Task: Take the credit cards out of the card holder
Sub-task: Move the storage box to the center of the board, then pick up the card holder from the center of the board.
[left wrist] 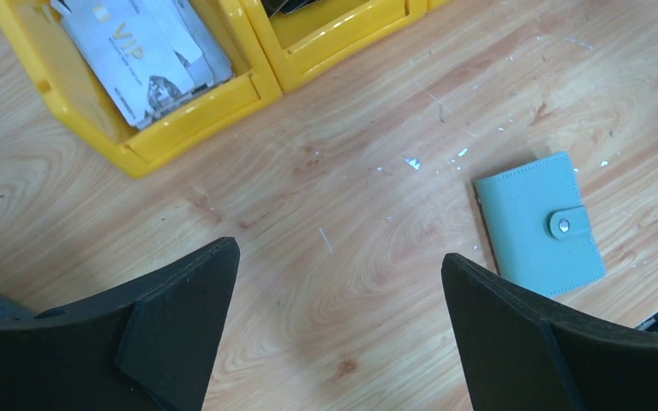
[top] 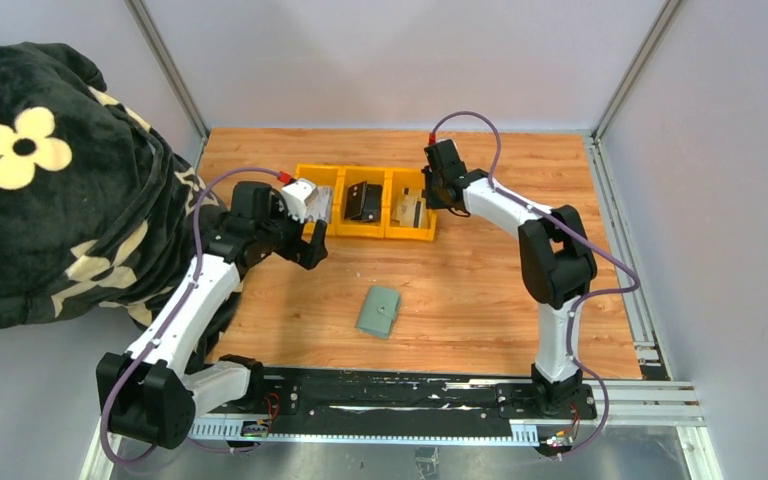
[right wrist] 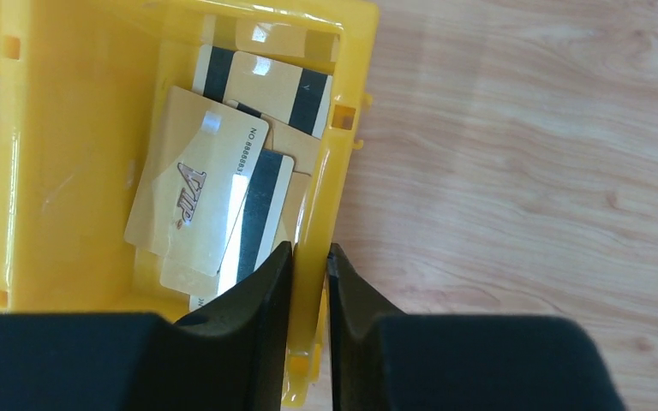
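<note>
The right end effector (right wrist: pixel 310 257) was clenched on the outer wall of the yellow tray (right wrist: pixel 349 103), probably to steady it, with beige credit cards (right wrist: pixel 197 193) inside. The left end effector (left wrist: pixel 338 257) hung released. The snapped-shut card holder (left wrist: pixel 538 224) lay on the bench (left wrist: pixel 351 171) at its 3 o'clock.

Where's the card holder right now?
Top view: card holder lies closed on the table, mid-workspace, in front of the yellow tray. Left wrist view: to the right of the open left gripper, untouched.
</note>
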### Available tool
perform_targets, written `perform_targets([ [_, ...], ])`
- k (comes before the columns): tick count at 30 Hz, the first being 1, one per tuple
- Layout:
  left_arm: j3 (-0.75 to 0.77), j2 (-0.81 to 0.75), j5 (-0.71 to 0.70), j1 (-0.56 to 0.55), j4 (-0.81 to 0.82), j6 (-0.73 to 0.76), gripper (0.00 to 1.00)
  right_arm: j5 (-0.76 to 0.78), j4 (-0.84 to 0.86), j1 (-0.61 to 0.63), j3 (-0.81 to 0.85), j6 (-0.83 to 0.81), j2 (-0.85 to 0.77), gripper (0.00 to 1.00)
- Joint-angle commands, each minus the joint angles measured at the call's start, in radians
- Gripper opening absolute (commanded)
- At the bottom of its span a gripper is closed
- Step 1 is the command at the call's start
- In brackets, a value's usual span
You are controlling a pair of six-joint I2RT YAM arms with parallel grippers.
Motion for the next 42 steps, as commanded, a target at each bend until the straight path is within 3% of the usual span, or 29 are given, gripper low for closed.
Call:
perform_targets([
  [1, -0.009, -0.004, -0.117, -0.072, -0.005, 0.019, 1.0, 0.071, -0.036, -0.017, -0.085, -0.072, -0.103, 0.15],
  [13, -0.04, -0.087, -0.207, -0.079, 0.013, 0.017, 1.0, 0.071, 0.015, -0.084, -0.278, -0.119, -0.264, 0.18],
  [19, -0.063, -0.079, -0.211, -0.083, 0.023, 0.015, 1.0, 0.109, -0.033, -0.083, -0.292, -0.063, -0.323, 0.7],
  [22, -0.063, -0.082, -0.21, -0.088, 0.025, 0.016, 0.99, 0.119, -0.069, -0.057, -0.31, 0.0, -0.399, 0.75],
  [30, -0.074, -0.095, -0.2, -0.094, 0.012, 0.023, 0.98, 0.06, -0.153, 0.295, -0.444, 0.282, -0.53, 0.83],
  [33, -0.073, -0.112, -0.2, -0.096, 0.008, 0.018, 0.98, 0.042, -0.147, 0.429, -0.481, 0.426, -0.499, 0.84],
  [36, -0.075, -0.119, -0.207, -0.102, 0.005, 0.028, 0.99, 0.074, -0.149, 0.562, -0.46, 0.465, -0.432, 0.85],
  [42, -0.064, -0.115, -0.222, -0.105, -0.02, 0.057, 1.0, 0.122, -0.21, 0.667, -0.363, 0.48, -0.291, 0.88],
])
